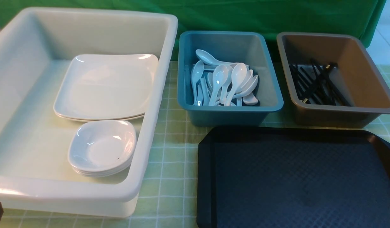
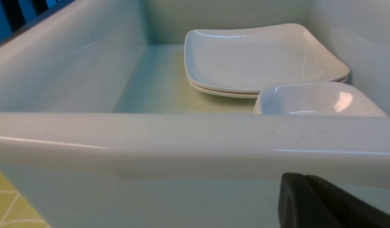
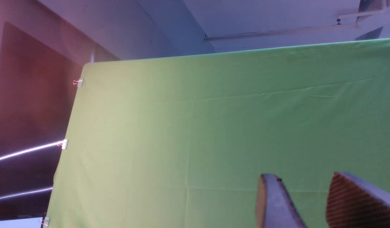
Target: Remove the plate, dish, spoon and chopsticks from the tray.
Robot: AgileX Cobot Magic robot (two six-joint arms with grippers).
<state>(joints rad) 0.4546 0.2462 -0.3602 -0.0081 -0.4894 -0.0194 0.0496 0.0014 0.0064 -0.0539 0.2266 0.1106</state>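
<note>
plate [image 1: 106,87]: glossy white | tray [image 1: 296,177]: matt black, diamond-textured | backdrop [image 3: 229,126]: green cloth

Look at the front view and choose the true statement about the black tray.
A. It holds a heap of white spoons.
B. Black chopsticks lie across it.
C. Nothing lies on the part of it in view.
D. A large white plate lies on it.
C: the tray shows only bare textured surface, while the plates sit in the white bin, the spoons in the blue bin and the chopsticks in the brown-grey bin.
</note>
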